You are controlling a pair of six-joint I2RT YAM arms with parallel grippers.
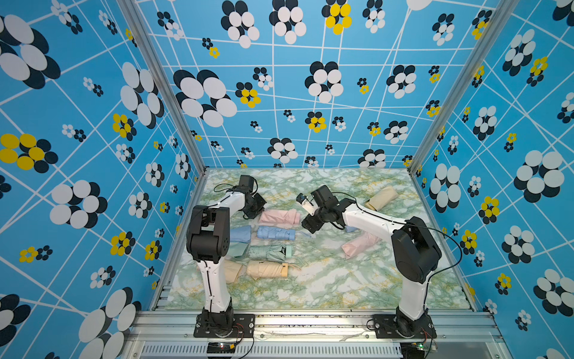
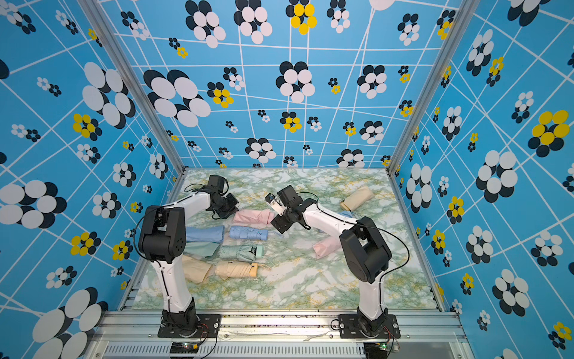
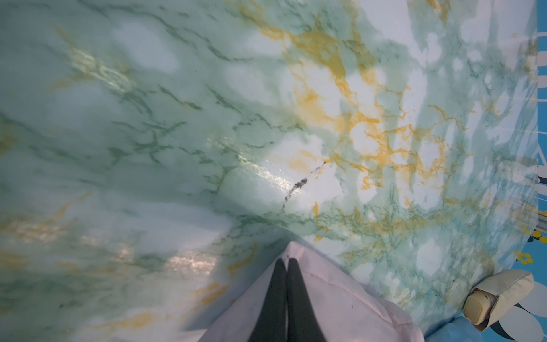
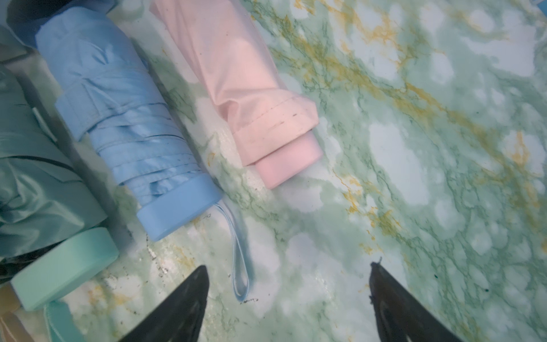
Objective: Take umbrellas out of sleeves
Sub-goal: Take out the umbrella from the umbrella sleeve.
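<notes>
1. Far left, in both top views, three flat sleeves lie in a column: blue sleeve (image 1: 240, 233), mint sleeve (image 1: 236, 248) and beige sleeve (image 1: 232, 271). They look empty.
2. Just beside each lies its umbrella, fully out: blue umbrella (image 1: 275, 233), mint umbrella (image 1: 269, 251) and beige umbrella (image 1: 265, 269). I count three done.
3. The left gripper (image 3: 286, 262), fingers pressed together, pinches the closed end of the pink sleeve (image 3: 340, 302). Its umbrella is inside, with only the pink handle (image 4: 290, 163) poking from the mouth.
4. The right gripper (image 4: 290, 266), spread wide and empty, hovers near that handle and the blue cord (image 4: 239, 260).
5. To the right lie a pink pack (image 1: 360, 245) and a beige pack (image 1: 382, 197), both sleeved. A blue bit (image 1: 351, 229) is mostly hidden under the right arm. Likely three remain after this one.
6. The table (image 1: 326, 279) is bare in the middle and at the front. The blue umbrella crowds the pink sleeve's near side.
</notes>
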